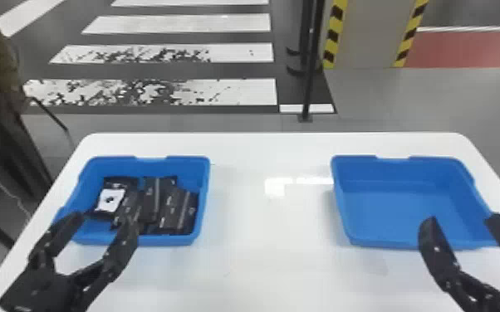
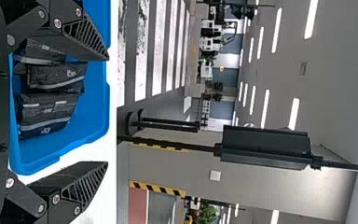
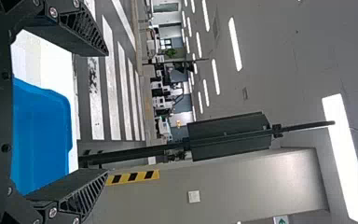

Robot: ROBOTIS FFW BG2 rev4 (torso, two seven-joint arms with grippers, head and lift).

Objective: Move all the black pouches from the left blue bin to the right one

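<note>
Left blue bin [image 1: 170, 240]: on the left part of the white table [image 1: 261, 265]; holds the black pouches [image 1: 172, 209], a loose, overlapping heap across the middle and right of its floor. Strip of bare blue floor at the near left.
Pouch with white patch [image 1: 109, 200]: left side of the heap, lying askew, the pale square facing up.
Rest of heap: packed side by side, one lapping the next, the rightmost close to the bin's right wall. Pale bands and small print on the dark faces. Perhaps five or six in all; the overlap makes the count unsure.
Right blue bin [image 1: 386, 244]: right part of the table, well apart from the other; its blue floor and inner walls lie in plain sight.
Left gripper [image 1: 104, 220]: released, two fingers spread wide, tips seen against the near part of the left bin. Left wrist view has pouches and blue wall beyond the fingers.
Right gripper [image 1: 463, 218]: released as well, fingers well parted, tips seen against the near part of the right bin.
Beyond the table: floor with white painted stripes [image 1: 170, 23], a black pole [image 1: 309, 79], a pillar [image 1: 369, 33] edged in yellow and black.
</note>
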